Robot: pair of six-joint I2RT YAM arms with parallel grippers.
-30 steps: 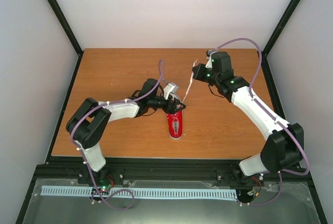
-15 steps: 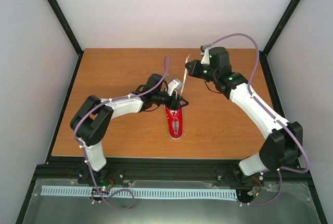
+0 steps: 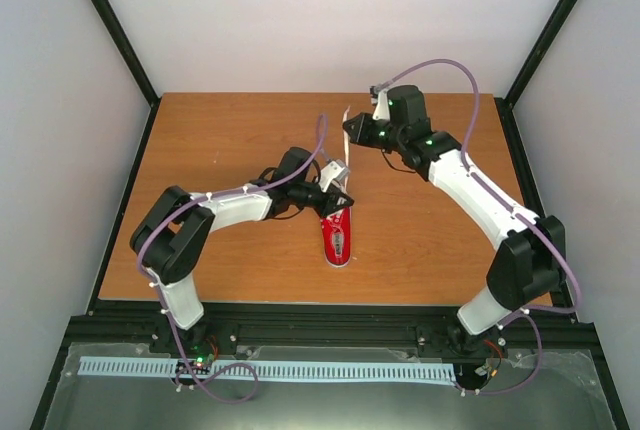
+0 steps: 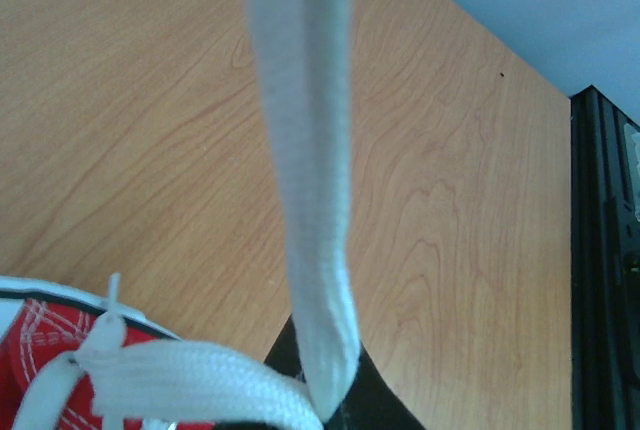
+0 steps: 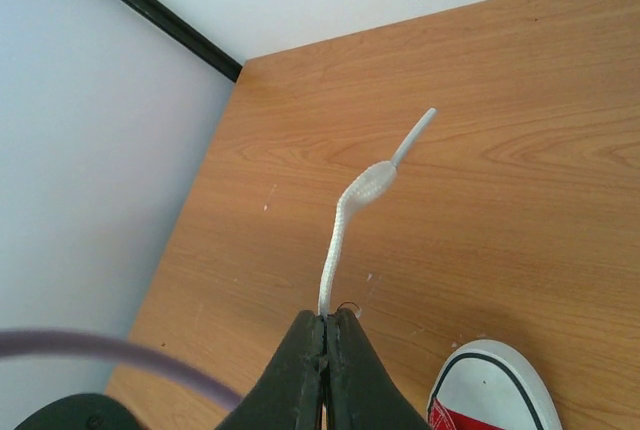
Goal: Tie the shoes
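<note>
The small red shoe [image 3: 337,235] with white toe cap lies at mid-table, toe toward the back wall. My left gripper [image 3: 338,198] sits at its laced top, shut on a white lace [image 4: 300,150] that runs straight up out of the black fingertips [image 4: 345,400]. Another lace strand [image 4: 190,385] crosses over the red canvas [image 4: 30,350]. My right gripper [image 3: 350,130] hovers behind the shoe, shut on the lace [image 5: 345,215] near its free end, with the aglet [image 5: 415,135] sticking out past my right gripper [image 5: 323,325]. The shoe's toe cap [image 5: 495,385] shows below it.
The wooden table [image 3: 220,140] has black frame rails at its left, right and near edges, with white walls around it. A purple cable [image 5: 100,350] of the right arm crosses the lower left of the right wrist view.
The left gripper has closed on the lace at the shoe's top. The right gripper has carried its lace end leftward and farther back, drawing the lace up.
</note>
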